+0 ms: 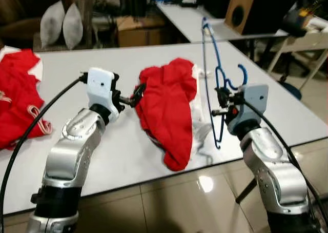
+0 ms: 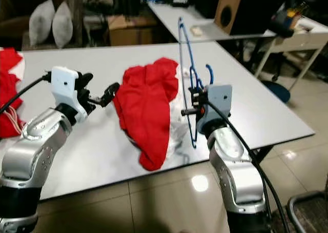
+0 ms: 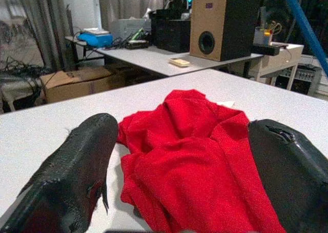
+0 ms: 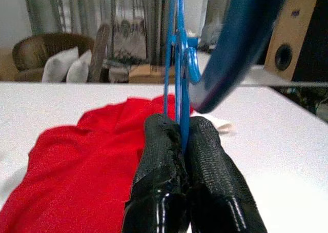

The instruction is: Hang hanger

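Two grippers are in play over the white counter (image 1: 128, 156). A blue hanger (image 1: 219, 84) is pinched between the closed fingers of the right gripper (image 1: 222, 103) and held upright just beside the red garment (image 1: 169, 107), on its right side, the hook curling near the gripper and the long frame rising away behind it. The left gripper (image 1: 134, 96) is spread wide at the garment's left edge, fingers (image 3: 77, 166) parted with cloth seen between them, and nothing is gripped yet. A second heap of red cloth (image 1: 18, 99) lies well to the left of the garment. A speaker (image 1: 246, 7) is seen on another table beyond it.

The step in hand is judged to be getting the garment onto the hanger. It would be done best if a single layer near the collar were taken by the left gripper rather than a bunched fold, so an opening is offered. The hanger should be kept steady and tipped so that one shoulder end can be fed in first. A slip of the thin wire in the pinch is the risk to be watched.
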Controlling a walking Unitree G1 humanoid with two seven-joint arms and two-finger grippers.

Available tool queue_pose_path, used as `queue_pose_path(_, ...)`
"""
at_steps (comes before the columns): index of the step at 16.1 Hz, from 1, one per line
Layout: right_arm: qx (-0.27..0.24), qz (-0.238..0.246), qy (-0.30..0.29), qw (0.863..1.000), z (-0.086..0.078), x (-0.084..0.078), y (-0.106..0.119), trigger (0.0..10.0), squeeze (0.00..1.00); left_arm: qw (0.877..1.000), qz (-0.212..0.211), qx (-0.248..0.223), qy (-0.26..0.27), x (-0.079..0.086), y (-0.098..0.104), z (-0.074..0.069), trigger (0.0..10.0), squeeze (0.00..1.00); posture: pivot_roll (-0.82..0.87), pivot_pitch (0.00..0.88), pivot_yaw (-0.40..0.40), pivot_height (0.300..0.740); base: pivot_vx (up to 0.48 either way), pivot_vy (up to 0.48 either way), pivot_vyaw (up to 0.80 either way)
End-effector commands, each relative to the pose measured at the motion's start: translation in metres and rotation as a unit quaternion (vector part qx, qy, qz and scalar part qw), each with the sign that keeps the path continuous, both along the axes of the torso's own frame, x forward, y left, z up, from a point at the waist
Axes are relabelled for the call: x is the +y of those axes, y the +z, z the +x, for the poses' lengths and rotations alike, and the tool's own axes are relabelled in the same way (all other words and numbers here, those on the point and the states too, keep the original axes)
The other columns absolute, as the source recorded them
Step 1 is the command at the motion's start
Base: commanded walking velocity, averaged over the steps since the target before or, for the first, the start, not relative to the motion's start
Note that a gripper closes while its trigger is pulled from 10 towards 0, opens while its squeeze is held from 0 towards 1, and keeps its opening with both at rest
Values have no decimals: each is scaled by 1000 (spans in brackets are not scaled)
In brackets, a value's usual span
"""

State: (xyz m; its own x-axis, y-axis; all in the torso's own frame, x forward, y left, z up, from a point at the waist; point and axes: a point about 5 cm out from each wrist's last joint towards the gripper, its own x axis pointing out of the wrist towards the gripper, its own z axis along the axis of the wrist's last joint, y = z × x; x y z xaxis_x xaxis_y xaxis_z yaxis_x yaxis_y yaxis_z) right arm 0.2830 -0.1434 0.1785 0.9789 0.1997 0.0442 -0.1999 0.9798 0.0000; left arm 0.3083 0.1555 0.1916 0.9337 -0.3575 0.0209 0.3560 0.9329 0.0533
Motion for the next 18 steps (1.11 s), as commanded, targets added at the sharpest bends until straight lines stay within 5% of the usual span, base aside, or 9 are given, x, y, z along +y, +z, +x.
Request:
queue_pose_path(1, 1, -11, -5, 1000, 0, -2, -3, 10000, 0, 1000, 5, -1, -7, -3, 1, 0, 10000, 0, -64, 0, 5, 740, 0, 360, 0)
queue_pose_path(18, 20, -14, 6, 1000, -3, 0, -13, 10000, 0, 1000, 8, 7, 4, 1, -4, 0, 10000, 0, -65, 0, -1, 740, 0, 355, 0)
